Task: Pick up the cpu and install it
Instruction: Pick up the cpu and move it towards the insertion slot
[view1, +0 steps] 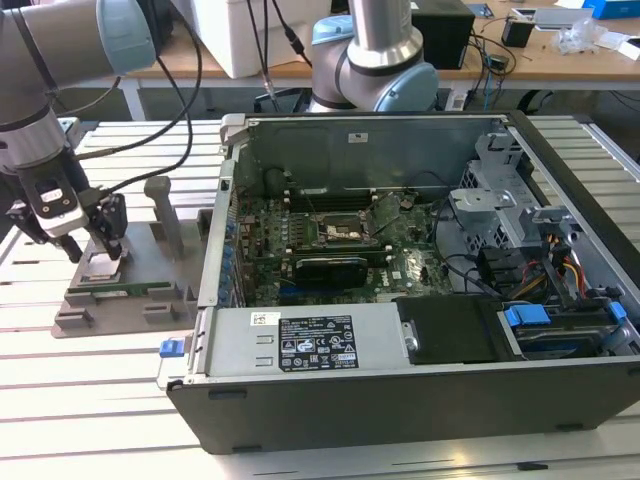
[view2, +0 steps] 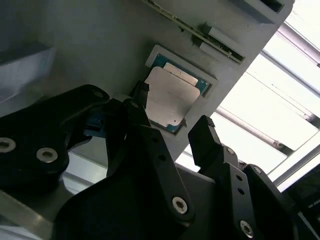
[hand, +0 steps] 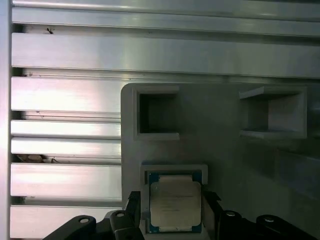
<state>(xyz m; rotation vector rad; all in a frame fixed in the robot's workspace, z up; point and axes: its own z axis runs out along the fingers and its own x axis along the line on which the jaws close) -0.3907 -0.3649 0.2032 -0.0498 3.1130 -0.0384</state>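
The cpu (view1: 100, 266) is a flat silver square with a greenish rim. It lies in a recess of the grey holder tray (view1: 140, 295) at the exterior view's left. My gripper (view1: 92, 250) hangs just above it, open. In both wrist views the black fingertips (hand: 134, 202) (view2: 202, 132) stand one on each side of the cpu (hand: 175, 205) (view2: 167, 97), straddling it, with small gaps showing at its edges. The gripper (hand: 172, 200) (view2: 172, 107) is centred over the chip. The black socket (view1: 340, 235) sits on the motherboard inside the open computer case.
The open computer case (view1: 420, 400) fills the middle and the exterior view's right, with cables and a drive bay inside. Grey posts (view1: 165, 210) rise from the holder tray beside the gripper. The tray has two empty pockets (hand: 157, 117). A second arm's base (view1: 370, 60) stands behind the case.
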